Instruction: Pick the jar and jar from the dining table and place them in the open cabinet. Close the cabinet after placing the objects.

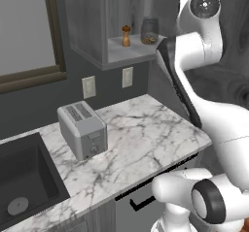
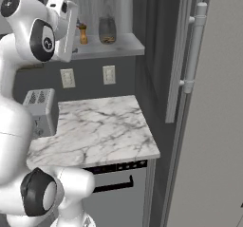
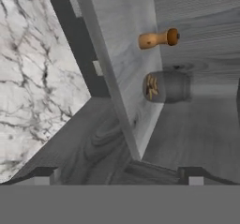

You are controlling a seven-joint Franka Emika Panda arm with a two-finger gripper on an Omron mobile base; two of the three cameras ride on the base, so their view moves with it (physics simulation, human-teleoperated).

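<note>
The cabinet (image 1: pixel 92 22) stands open above the counter, its door (image 2: pixel 213 126) with the long silver bar handle (image 2: pixel 193 48) swung out to the right. On its shelf (image 2: pixel 121 44) a glass jar (image 1: pixel 150 31) (image 2: pixel 107 30) (image 3: pixel 166 86) stands upright. A small wooden, dark-topped jar (image 1: pixel 126 36) (image 2: pixel 83 34) (image 3: pixel 157 39) stands just left of it. My gripper (image 3: pixel 117 175) is open and holds nothing. It hangs in front of the shelf's edge, a short way back from both jars. The dining table is out of view.
Below the cabinet lies a marble counter (image 1: pixel 146 134) with a grey toaster (image 1: pixel 82 129) and a dark sink (image 1: pixel 24 182) at the left. Wall outlets (image 2: pixel 109 74) sit under the shelf. An appliance front with a black handle (image 2: pixel 114 185) is beneath the counter.
</note>
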